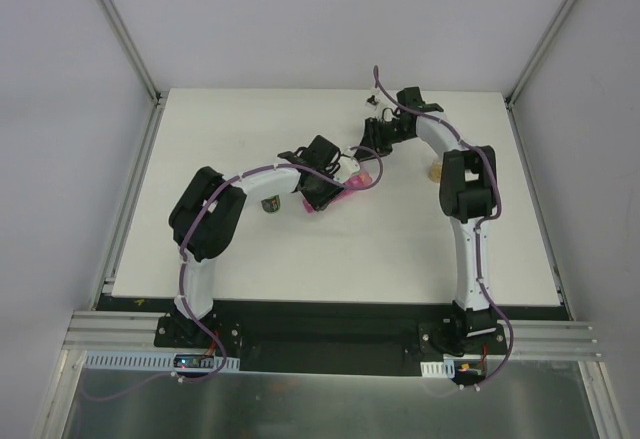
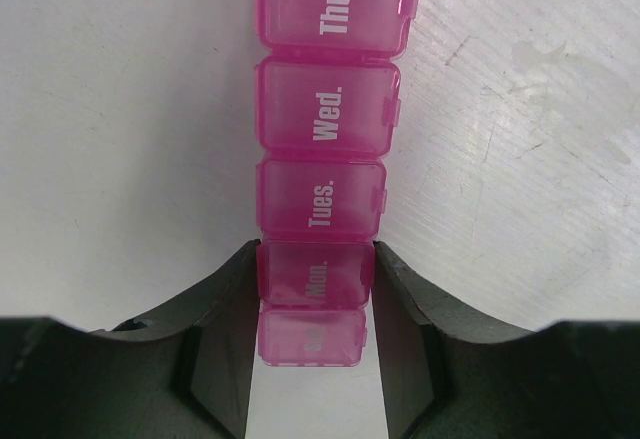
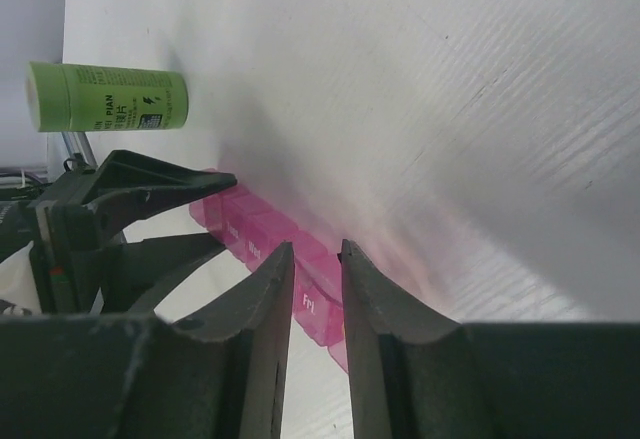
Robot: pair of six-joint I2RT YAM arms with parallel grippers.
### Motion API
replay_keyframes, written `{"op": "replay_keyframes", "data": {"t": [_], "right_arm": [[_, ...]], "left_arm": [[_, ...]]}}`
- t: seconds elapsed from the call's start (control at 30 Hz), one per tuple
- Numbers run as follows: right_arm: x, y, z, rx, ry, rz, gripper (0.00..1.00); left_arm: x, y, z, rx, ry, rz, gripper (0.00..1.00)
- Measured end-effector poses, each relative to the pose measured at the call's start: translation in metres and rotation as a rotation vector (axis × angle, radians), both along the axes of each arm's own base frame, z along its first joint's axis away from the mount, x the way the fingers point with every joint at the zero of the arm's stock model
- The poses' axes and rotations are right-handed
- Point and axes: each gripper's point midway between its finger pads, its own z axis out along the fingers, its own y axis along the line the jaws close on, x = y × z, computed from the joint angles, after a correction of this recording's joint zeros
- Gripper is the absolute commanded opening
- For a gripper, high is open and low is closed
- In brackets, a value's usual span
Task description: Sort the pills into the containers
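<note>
Left fingers point(image 2: 225, 304): nearest of all, pinching the pink organizer point(image 2: 325, 119) across its "Mon." box, one finger on each long side.
Organizer: flat on the desk point(image 1: 350, 259), a little past centre. In the overhead view it runs from the left fingers out toward 2 o'clock. The "Tues.", "Wed." and "Thur." lids lie shut.
Right fingers point(image 3: 262, 304): narrowly parted with nothing visibly between them, poised over the "Fri" end of the row. Whether they touch it I cannot tell.
Pills point(image 1: 437, 170): only an amber speck from above, in the small clear bottle point(image 1: 436, 167) at 3 o'clock from the organizer. The bottle stands beside the right arm point(image 1: 465, 209), well apart from the boxes.
Green bottle point(image 3: 110, 97): upright, at 10 o'clock in the right wrist view.
Risk, lid: the tabs are tiny, so fingers closing slightly off one would likely slip and leave the lid shut.
Risk, strip: it is held at one end only, so a push at the Friday end could swing or lever it out of the grip.
Risk, pills: no lid shows open and the pieces are tiny, so poured carelessly they would scatter over the smooth desk.
Surface: white, matte, faintly scuffed board.
Room: pale walls point(image 1: 60, 159) on three sides, metal posts point(image 1: 120, 29) at the far corners, and an aluminium rail point(image 1: 330, 339) at 6 o'clock along the near edge.
</note>
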Motion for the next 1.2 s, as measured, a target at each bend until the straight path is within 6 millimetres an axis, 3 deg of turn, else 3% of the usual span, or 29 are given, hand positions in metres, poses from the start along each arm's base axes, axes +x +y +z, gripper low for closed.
{"op": "replay_keyframes", "data": {"t": [0.23, 0.7, 1.2], "right_arm": [[-0.008, -0.003, 0.012, -0.001, -0.027, 0.014, 0.28], [-0.017, -0.012, -0.002, -0.037, -0.026, 0.041, 0.32], [-0.029, -0.013, 0.007, -0.01, -0.012, 0.065, 0.4]], "left_arm": [[-0.002, -0.002, 0.0, -0.011, 0.019, 0.012, 0.24], [-0.008, -0.002, 0.0, -0.024, 0.071, 0.027, 0.24], [-0.009, -0.002, -0.001, -0.026, 0.095, 0.035, 0.23]]}}
